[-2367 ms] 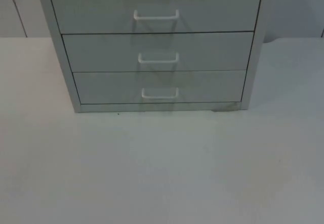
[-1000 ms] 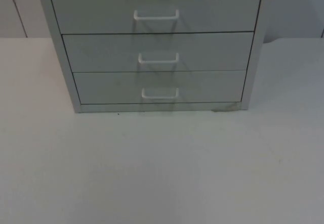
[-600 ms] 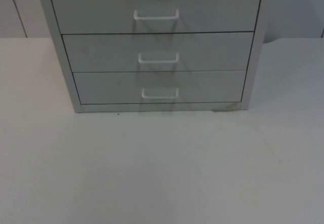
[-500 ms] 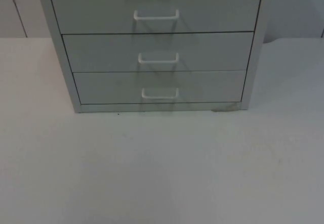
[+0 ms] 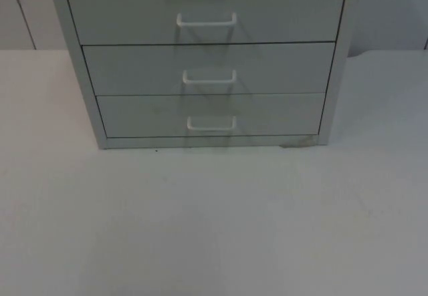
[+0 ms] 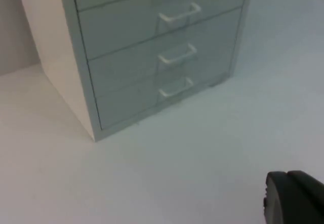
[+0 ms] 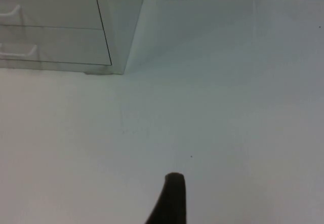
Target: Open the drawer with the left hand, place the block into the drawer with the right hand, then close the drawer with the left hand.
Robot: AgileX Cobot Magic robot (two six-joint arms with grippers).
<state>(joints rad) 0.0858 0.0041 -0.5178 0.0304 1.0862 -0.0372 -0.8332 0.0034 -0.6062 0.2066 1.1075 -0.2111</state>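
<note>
Top view: a grey drawer cabinet [image 5: 207, 62] stood at the back of the white tabletop [image 5: 214, 222], its front facing the camera. Three drawers visible in full, all shut flush: upper drawer [image 5: 207, 12], middle drawer [image 5: 208, 69], bottom drawer [image 5: 210, 115], each with a white bar handle at centre, e.g. the middle handle [image 5: 209, 77]. A small dark speck lay on the tabletop just in front of the cabinet's left foot. No block could be made out on the tabletop. Left wrist view: the cabinet [image 6: 152, 52] seen obliquely, its pale side panel [image 6: 55, 57] turned toward the camera, the three handles stacked one above the other, lowest handle [image 6: 176, 88] nearest the tabletop. The left hand [image 6: 293, 196] showed as two dark fingertips, shut together, well apart from the cabinet. Right wrist view: the cabinet's right front corner [image 7: 109, 32] and two handle ends; the right hand [image 7: 172, 198] showed as one black fingertip over bare tabletop, waiting; finger state not determinable. Judgement: opening not yet begun. The drawers look like stiff sheet metal and should slide straight out; the thin, smooth bar handle is the place to take hold, fingers closed across its middle, pulling square to the front so that the light cabinet does not drag or skew.
</note>
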